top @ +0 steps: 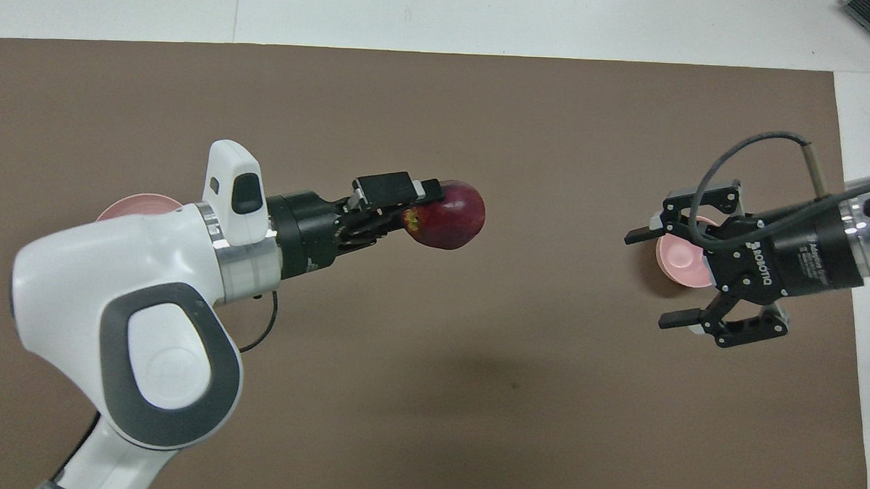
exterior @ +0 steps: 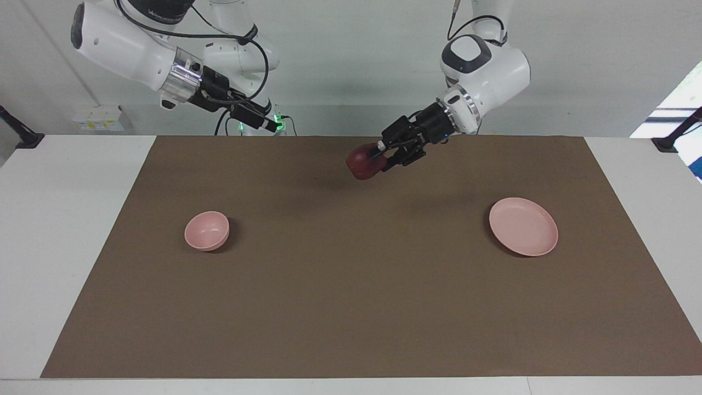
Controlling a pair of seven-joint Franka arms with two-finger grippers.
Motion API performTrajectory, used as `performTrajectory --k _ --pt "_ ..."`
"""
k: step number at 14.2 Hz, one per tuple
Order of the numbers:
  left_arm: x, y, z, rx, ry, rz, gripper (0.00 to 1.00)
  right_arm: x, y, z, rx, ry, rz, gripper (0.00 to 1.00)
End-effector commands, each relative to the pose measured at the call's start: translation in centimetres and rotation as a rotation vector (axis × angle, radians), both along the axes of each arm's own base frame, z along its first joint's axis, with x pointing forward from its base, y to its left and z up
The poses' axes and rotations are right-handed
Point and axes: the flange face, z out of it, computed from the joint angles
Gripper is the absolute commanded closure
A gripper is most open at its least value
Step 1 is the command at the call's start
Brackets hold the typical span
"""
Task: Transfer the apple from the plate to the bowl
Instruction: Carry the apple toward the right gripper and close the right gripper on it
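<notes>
Apple (exterior: 362, 162): pinched aloft in left hand (exterior: 377, 156) over mid-bench, likely for handover. Right hand (top: 667, 276): spread, raised above bowl (exterior: 207, 231).

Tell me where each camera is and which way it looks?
Facing view: high across the table, looking at the robots; both arms show, cut off at the top, the left hand holding the apple.
Overhead view: high above the robots' end, looking down and forward; the arms come in from the left and right, the right hand open.
Both show the apple, bowl, plate and brown mat.
</notes>
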Motion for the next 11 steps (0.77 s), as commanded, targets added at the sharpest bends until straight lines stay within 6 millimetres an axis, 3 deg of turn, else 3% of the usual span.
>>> performTrajectory --k 1,7,11 --pt "-3.5 -3.8 1.1 -0.032 -0.04 0.082 1.0 0.7 3.6 -0.2 0.011 0.052 -0.103 0.0" --pt "-7.9 -7.6 2.6 -0.028 -0.112 0.112 1.0 1.6 4.3 -0.8 0.051 0.068 -0.138 0.0" --pt "-8.6 -8.1 2.9 -0.035 -0.109 0.113 1.0 1.7 5.3 -1.2 0.049 0.064 -0.126 0.0"
